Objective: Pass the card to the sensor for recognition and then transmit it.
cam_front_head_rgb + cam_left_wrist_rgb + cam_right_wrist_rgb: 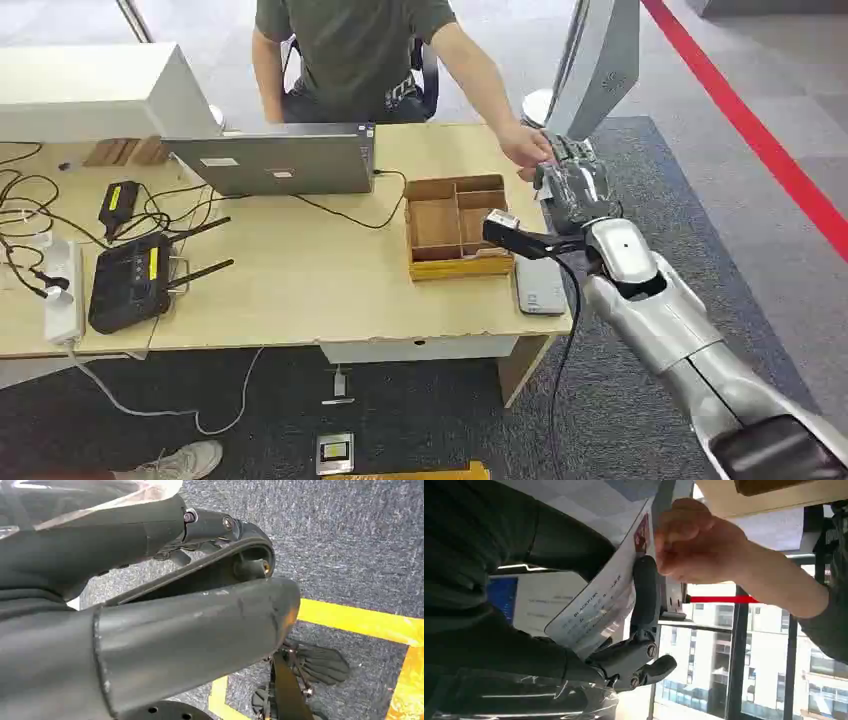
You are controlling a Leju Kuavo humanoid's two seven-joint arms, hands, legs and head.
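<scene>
My right hand (pixel 572 185) is stretched out past the table's right end, toward the person seated behind it. In the right wrist view a white printed card (pixel 599 605) with a red mark lies between my dark fingers (pixel 644 595) and the palm, held by my right hand (pixel 634 650). The person's hand (pixel 694 540) pinches the card's far end, and reaches my hand (pixel 525 148) in the head view. A flat grey sensor pad (pixel 540 285) lies on the table's right edge, below my wrist. My left hand (pixel 200 580) hangs over the floor, holding nothing.
A wooden divided box (pixel 455 225) stands just left of my right hand. A laptop (pixel 275 160), a black router (pixel 130 280), a power strip (pixel 62 295) and tangled cables occupy the left of the table (pixel 300 290). A red floor line (pixel 760 130) runs at the right.
</scene>
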